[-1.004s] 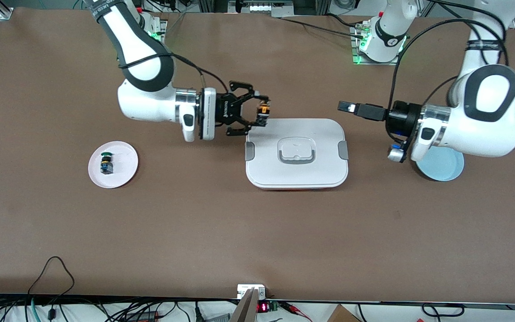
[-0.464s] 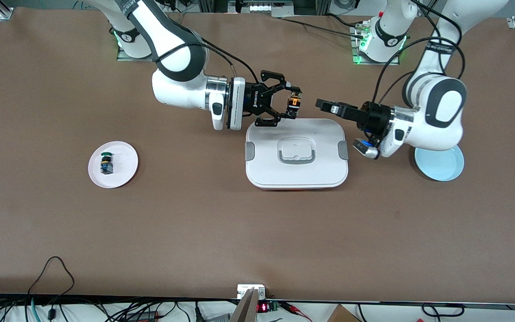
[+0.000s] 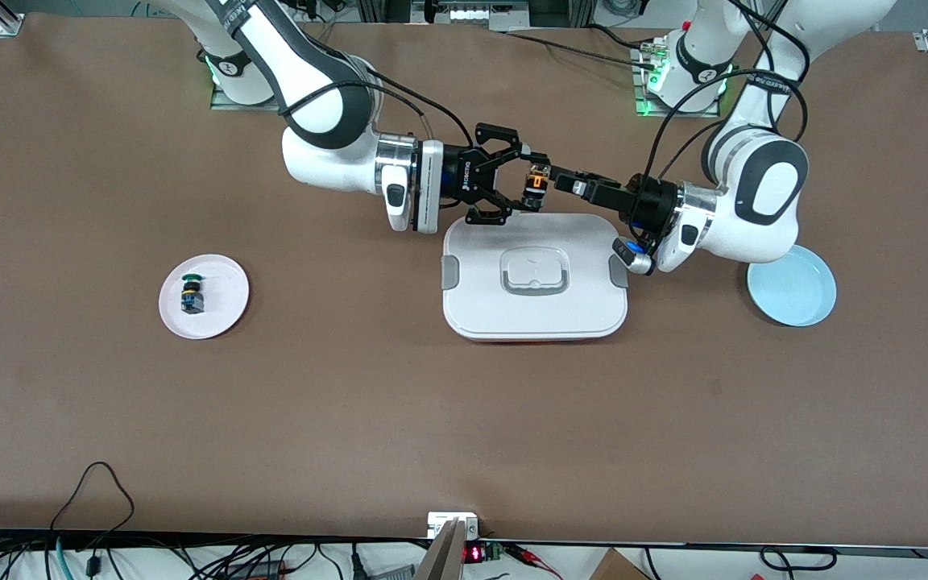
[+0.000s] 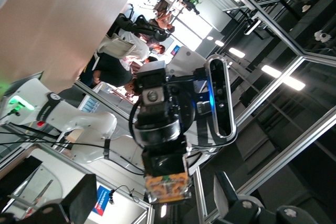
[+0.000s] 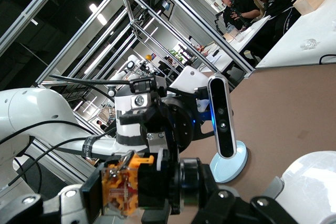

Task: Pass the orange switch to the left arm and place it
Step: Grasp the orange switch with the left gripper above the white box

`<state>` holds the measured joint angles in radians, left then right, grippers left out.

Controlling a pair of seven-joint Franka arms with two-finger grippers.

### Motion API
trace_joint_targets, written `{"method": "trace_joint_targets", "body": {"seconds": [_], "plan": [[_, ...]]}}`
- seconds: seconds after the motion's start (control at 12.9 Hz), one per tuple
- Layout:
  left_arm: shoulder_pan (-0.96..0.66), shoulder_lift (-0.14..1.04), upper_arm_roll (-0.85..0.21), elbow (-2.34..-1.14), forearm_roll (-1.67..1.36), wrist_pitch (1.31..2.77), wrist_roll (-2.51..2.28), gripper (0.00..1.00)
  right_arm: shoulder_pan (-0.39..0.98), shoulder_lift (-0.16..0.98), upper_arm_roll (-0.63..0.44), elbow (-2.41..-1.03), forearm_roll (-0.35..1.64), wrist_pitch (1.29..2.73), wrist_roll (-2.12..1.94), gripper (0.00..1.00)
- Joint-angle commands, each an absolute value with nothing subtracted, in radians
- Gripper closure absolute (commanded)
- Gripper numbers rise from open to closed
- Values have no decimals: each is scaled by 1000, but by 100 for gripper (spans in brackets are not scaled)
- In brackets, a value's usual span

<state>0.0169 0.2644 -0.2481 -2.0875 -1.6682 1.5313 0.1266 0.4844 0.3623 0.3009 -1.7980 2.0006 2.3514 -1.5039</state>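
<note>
My right gripper (image 3: 530, 188) is shut on the orange switch (image 3: 536, 186) and holds it in the air over the edge of the box (image 3: 535, 310) that lies farthest from the front camera. In the right wrist view the switch (image 5: 126, 184) sits clamped in my right gripper (image 5: 142, 188). My left gripper (image 3: 564, 184) is open, level with the switch, with its tips just short of it. In the left wrist view the switch (image 4: 167, 187) shows between my left gripper's spread fingers (image 4: 79, 203), and my left gripper (image 4: 157, 212) is not touching it.
A white plate (image 3: 222, 310) with a green-capped switch (image 3: 190, 294) lies toward the right arm's end of the table. A light-blue plate (image 3: 794, 298) lies toward the left arm's end, partly under the left arm. The box also shows in the right wrist view (image 5: 315, 182).
My right gripper has carried the orange switch over the box's edge. My left arm has swung in from the light-blue plate until its fingertips nearly meet the switch.
</note>
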Motion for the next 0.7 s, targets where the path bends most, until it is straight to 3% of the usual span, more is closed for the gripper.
{"method": "trace_joint_targets", "body": {"seconds": [0.0, 0.23, 0.31, 0.54, 0.62], "plan": [[8, 241, -261, -2108, -1726, 1552, 143, 11, 495, 373, 299, -1775, 2026, 2365, -1513, 94], [-14, 244, -261, -2103, -1726, 1578, 143, 39, 495, 374, 298, -1775, 2026, 2365, -1513, 95], [-15, 245, -261, -2102, -1726, 1578, 149, 54, 495, 374, 298, -1775, 2026, 2365, -1513, 95], [-14, 244, -261, -2099, -1724, 1577, 149, 72, 495, 374, 298, -1775, 2026, 2365, -1513, 95], [-14, 245, -259, -2097, -1723, 1577, 149, 74, 495, 374, 298, -1775, 2026, 2365, -1513, 94]]}}
